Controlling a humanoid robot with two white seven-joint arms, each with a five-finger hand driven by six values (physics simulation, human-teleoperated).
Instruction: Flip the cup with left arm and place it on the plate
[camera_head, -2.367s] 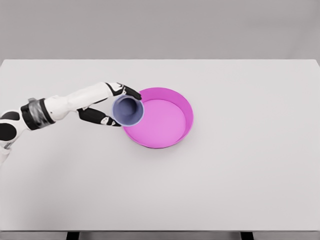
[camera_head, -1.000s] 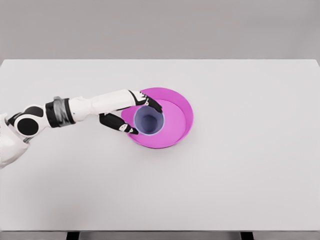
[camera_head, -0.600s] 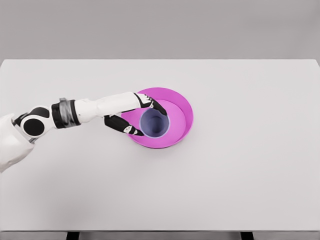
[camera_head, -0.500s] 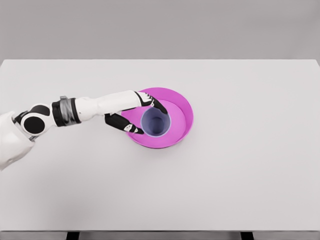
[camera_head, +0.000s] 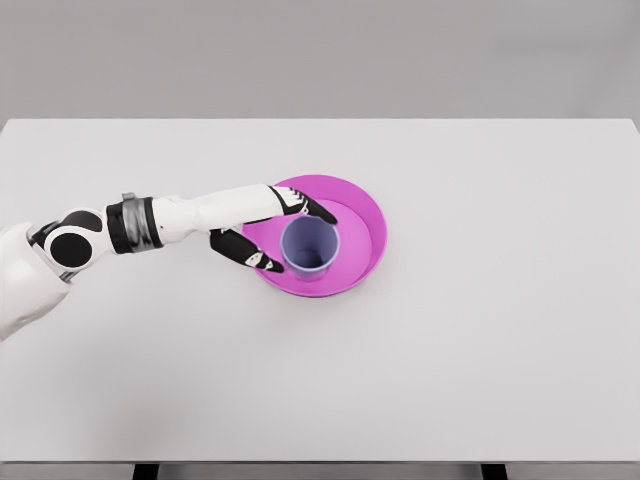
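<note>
A lilac cup (camera_head: 311, 247) stands upright, mouth up, inside the magenta plate (camera_head: 372, 222) at the middle of the white table. My left hand (camera_head: 297, 242) reaches in from the left and brackets the cup's left side. Its fingers (camera_head: 318, 211) lie straight along the cup's far side and the thumb (camera_head: 262, 263) points along the near side, with a small gap to the cup wall. The hand looks open, no longer clamping the cup. My right arm is out of view.
The white table (camera_head: 480, 330) carries only the plate and cup. My left forearm (camera_head: 190, 213) lies low across the table's left part. The front edge runs along the bottom of the view.
The left hand carried the cup rightward from the plate's left rim over its middle, lowered it onto the plate, then spread its fingers slightly away from the cup.
</note>
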